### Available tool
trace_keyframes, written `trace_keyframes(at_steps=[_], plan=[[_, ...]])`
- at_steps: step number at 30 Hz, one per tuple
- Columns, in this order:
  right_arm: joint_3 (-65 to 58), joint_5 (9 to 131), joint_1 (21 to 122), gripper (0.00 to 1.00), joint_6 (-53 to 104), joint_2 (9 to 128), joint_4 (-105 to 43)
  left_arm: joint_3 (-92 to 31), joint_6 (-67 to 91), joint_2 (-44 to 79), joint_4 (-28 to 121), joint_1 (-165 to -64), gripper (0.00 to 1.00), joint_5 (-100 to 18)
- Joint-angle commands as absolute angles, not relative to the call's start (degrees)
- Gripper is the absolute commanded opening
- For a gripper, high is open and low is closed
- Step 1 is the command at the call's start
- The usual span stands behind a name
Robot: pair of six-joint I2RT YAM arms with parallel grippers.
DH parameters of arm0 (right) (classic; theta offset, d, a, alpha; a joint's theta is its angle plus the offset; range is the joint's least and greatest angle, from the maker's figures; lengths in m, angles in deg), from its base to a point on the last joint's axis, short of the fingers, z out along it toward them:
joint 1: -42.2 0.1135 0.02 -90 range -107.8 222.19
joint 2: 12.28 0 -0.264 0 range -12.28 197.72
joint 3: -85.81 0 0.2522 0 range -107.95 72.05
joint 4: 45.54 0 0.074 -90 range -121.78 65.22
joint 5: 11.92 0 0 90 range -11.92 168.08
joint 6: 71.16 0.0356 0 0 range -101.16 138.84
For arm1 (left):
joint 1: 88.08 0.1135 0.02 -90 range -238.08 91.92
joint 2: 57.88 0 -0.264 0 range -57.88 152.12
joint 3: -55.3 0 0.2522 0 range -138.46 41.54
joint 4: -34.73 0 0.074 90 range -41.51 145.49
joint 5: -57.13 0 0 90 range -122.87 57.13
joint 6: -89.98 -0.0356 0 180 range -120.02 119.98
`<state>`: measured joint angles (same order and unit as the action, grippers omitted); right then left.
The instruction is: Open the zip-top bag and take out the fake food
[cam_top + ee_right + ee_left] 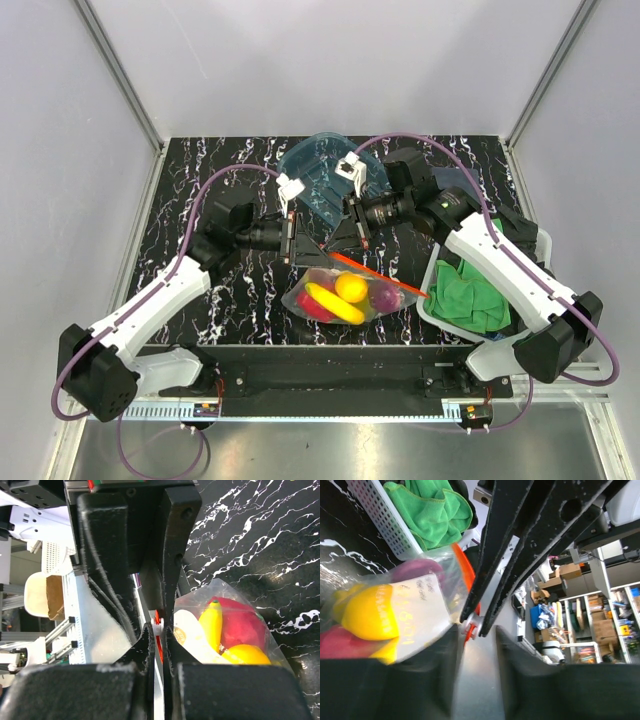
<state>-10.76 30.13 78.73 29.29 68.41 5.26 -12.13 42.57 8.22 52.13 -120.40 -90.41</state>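
White walls close in the black marbled counter (200, 180), and open marble stretches to its left edge. Near the front middle lies the zip-top bag (312, 285), the fake food (351, 287) inside. The right end effector (159, 630) pinches its zip edge, and the left end effector (475, 650) stands narrowly parted beside it.

left gripper (296, 240) and right gripper (352, 236) meeting at zip-top bag (375, 270) top corner | fake food (340, 295) sitting inside bag | green cloth (470, 295) lying in white basket (543, 245)
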Motion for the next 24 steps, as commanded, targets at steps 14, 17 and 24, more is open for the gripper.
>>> trace_keyframes(at_steps=[14, 17, 24], plan=[[-5.40, 31.05, 76.74, 0.00, 27.01, 61.56, 3.98, -12.78, 39.36, 3.47, 50.42, -120.60, 0.00, -85.70], [-2.67, 32.63, 76.74, 0.00, 25.87, 59.45, 5.31, -11.99, 39.53, 2.59, 50.24, -119.99, 0.00, -84.90], [3.83, 35.44, 76.38, 0.00, 26.31, 53.83, 6.80, -14.00, 37.25, 2.24, 54.89, -116.57, 0.00, -80.43]])
